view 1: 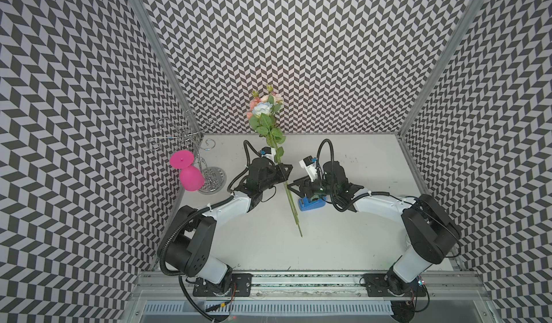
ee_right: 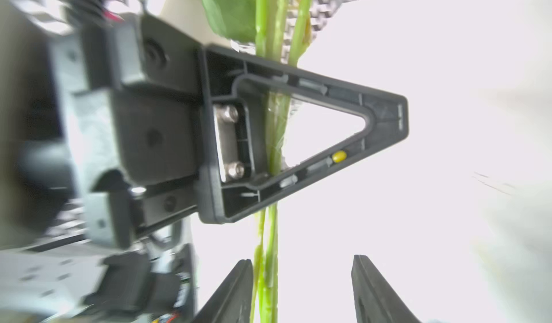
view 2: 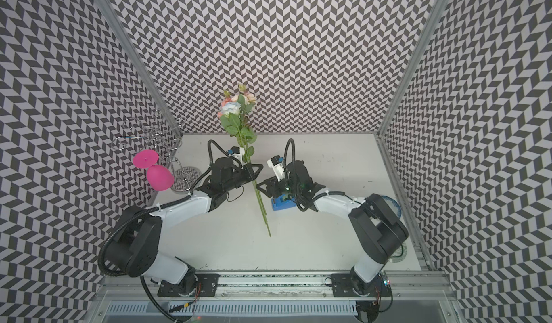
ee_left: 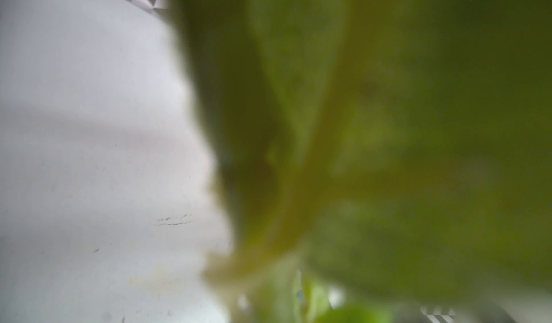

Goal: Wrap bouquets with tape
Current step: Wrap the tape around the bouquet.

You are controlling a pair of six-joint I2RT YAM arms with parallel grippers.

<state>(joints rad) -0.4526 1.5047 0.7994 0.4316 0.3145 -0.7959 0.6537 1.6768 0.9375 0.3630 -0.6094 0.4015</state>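
**Bouquet** [view 1: 273, 136]: slanting across mid-table, blooms pointing at the far wall, stem ends trailing toward the near edge. Whether the ends are touching the table [view 1: 343, 240] cannot be told.

**Left gripper** [view 1: 285, 170]: clamping the stems mid-length and bunching them together. In the right wrist view a glossy film seems to be lying round the stems at this grip, though this is uncertain.

**Right gripper** [ee_right: 301, 276]: jaws standing apart with the stems passing between them, close to one finger [ee_right: 236, 288], and grasping nothing.

**Tape** [view 1: 310, 205]: sitting on the table just right of the stems, partly under the right gripper.

**Goblet** [view 1: 191, 178] and rack [view 1: 185, 133]: standing far left, close together.

**Step, as judged:** binding is under way, with the left gripper doing the holding and the right one free.

**Next move:** this is calling for the right gripper to close on the thin stems so that the left can let go and grip them anew.
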